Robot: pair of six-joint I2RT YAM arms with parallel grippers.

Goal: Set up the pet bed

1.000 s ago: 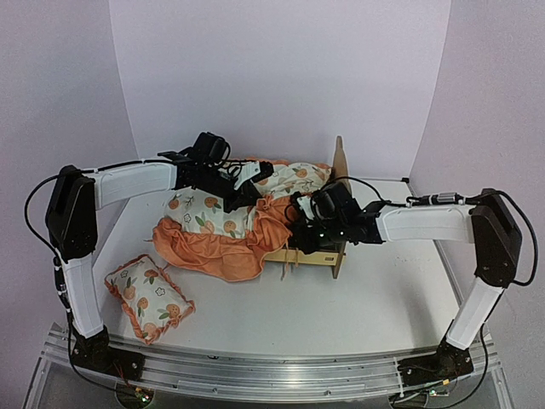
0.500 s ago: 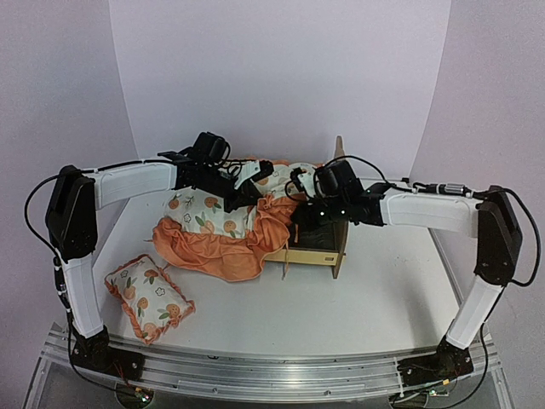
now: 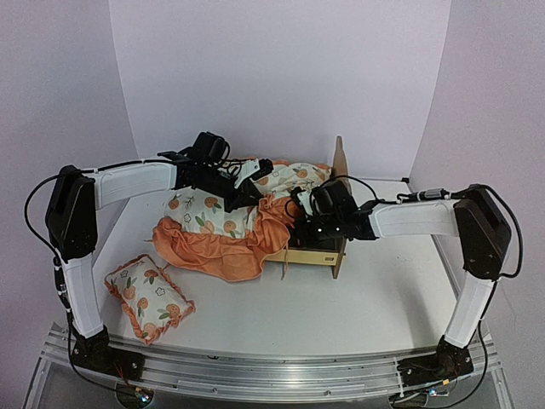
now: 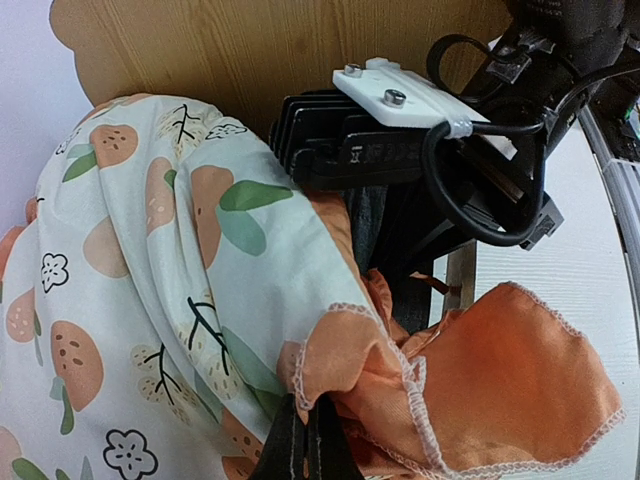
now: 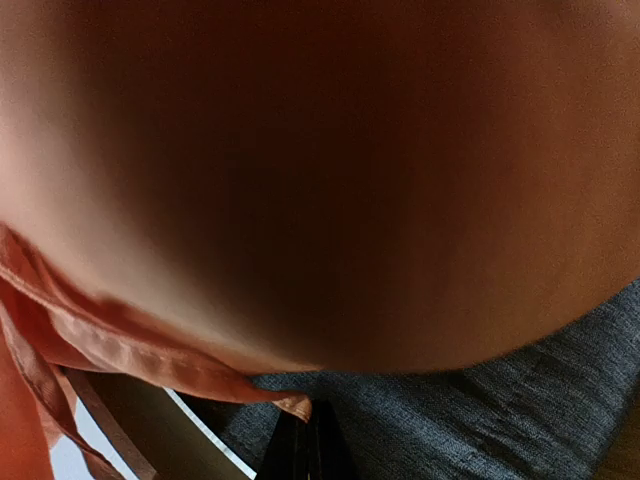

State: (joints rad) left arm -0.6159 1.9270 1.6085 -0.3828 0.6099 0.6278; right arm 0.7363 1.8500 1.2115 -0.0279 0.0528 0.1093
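Since the earlier frame the right gripper point(image 5: 303, 442) is lowered back to the small light plywood pet bed frame point(image 3: 330, 254), right of centre, and closed at the orange hem; a pinch cannot be confirmed. The left gripper point(image 4: 305, 452) is clamped on the large orange-ruffled fruit-print cushion point(image 3: 213, 220). Cushion seating is judged in hand: only one end is held in the frame; pulling fully in is needed next.

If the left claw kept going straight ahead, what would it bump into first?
The left gripper is shut on the cushion's orange ruffle, so more cushion comes first. Beyond that, probably the right arm's wrist, though depth is unclear.
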